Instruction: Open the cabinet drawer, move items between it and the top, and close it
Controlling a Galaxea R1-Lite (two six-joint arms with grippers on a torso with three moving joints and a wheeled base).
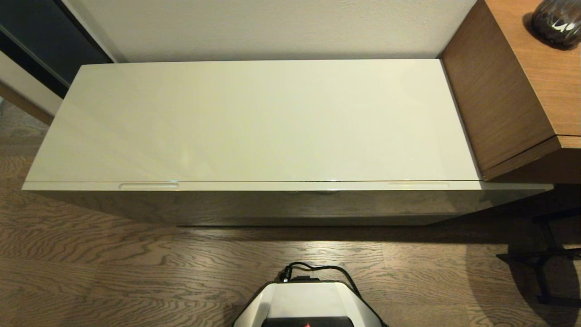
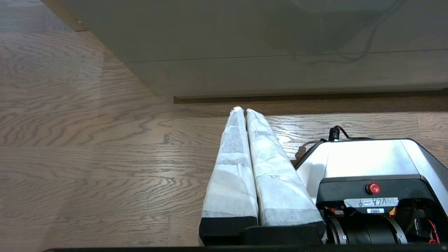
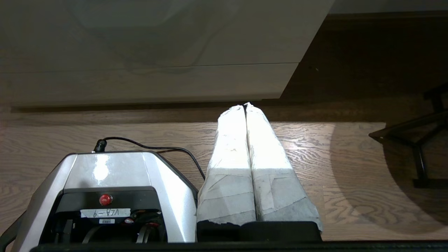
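The left gripper (image 2: pixel 242 110) has its two white-wrapped fingers (image 2: pixel 231 164) pressed together, holding nothing, and hangs low over the wood floor (image 2: pixel 87 140) beside the robot base (image 2: pixel 364 157), pointing at the foot of the cabinet. The right gripper (image 3: pixel 245 105) is the same on the other side: fingers (image 3: pixel 269 164) together, empty, tips near the cabinet's dark plinth gap. Neither arm shows in the head view, so both sit parked below it.

The cabinet drawer (image 1: pixel 290 185) is fully closed, its front edge flush under the top (image 1: pixel 254 118), with one slim handle recess (image 1: pixel 148 185) to the left and another (image 1: pixel 418 184) to the right. The top is bare; no garment or cloth is visible, so the items are presumably inside the drawer.

The risks lie mostly in the opening. The recesses are shallow and the front is glossy, so a fingertip could slip out before the drawer moves. The drawer is long, and pulling at one recess alone could rack it sideways and jam it. The jaws must part before hooking in; approaching closed would just bump the front. On the right, the brown wood-grain unit (image 1: pixel 499 91) stands against the cabinet's end and could catch a rising right arm.
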